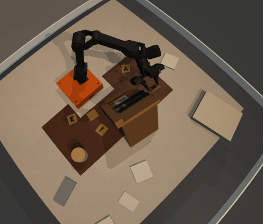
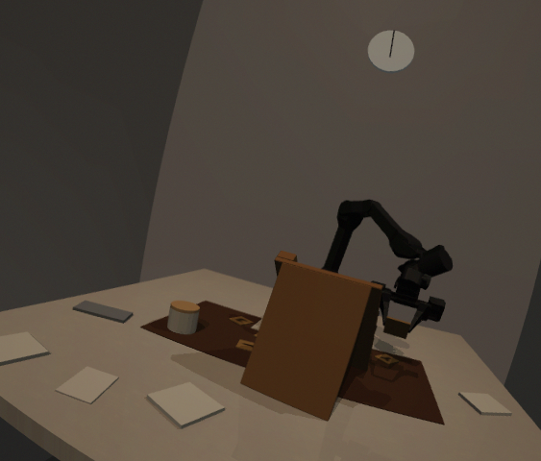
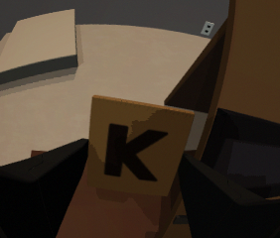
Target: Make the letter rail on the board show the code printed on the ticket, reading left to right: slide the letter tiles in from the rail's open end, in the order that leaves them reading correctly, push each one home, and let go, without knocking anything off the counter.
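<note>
My gripper (image 1: 153, 87) (image 2: 398, 327) (image 3: 135, 154) is shut on the K tile (image 1: 154, 87) (image 2: 396, 328) (image 3: 152, 141), held above the mat, just off the right end of the letter rail (image 1: 136, 99). The K looks upright in the wrist view. The sloped board (image 1: 139, 131) (image 2: 305, 337) carries the rail; one tile (image 1: 121, 106) sits near its far left end, its letter unclear. The ticket (image 1: 119, 100) is on the board; its print is unreadable. A Y tile (image 1: 125, 68), a tile like a 3 or E (image 1: 72, 119), a J-like tile (image 1: 101, 129) and a blank-looking tile (image 1: 92, 115) lie loose.
A lidded canister (image 1: 78, 154) (image 2: 183, 320) stands on the brown mat (image 1: 56, 127) (image 2: 409, 397). A large pale block (image 1: 218, 115) (image 3: 41, 45) lies beyond the board. Flat pale squares (image 1: 141, 171) (image 2: 184, 404) and a grey slab (image 1: 65, 191) (image 2: 102, 310) lie around.
</note>
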You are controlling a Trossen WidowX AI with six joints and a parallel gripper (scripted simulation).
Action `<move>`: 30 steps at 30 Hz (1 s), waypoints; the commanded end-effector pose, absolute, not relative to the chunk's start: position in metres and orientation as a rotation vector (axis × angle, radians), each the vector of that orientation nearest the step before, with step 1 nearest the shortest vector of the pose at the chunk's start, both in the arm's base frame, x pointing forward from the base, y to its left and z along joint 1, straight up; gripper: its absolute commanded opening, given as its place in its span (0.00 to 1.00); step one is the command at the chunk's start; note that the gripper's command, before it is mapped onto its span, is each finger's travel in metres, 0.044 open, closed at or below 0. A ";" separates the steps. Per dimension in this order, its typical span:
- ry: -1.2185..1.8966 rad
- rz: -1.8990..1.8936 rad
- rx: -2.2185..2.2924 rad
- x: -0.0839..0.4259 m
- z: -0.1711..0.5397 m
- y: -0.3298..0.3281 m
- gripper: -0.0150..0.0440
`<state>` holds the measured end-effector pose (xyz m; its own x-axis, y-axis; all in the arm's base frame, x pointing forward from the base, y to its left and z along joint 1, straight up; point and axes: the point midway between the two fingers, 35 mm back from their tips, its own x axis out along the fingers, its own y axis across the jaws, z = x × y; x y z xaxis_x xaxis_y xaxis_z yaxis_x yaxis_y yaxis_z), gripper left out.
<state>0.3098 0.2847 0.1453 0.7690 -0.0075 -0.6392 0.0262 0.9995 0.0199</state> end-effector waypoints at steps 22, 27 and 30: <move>0.691 -0.013 0.032 0.310 0.147 0.273 0.25; 0.691 -0.013 0.031 0.309 0.147 0.270 0.25; 0.691 -0.013 0.031 0.309 0.147 0.268 0.25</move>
<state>0.3096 0.2695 0.1443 0.7688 -0.0086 -0.6394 0.0263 0.9995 0.0181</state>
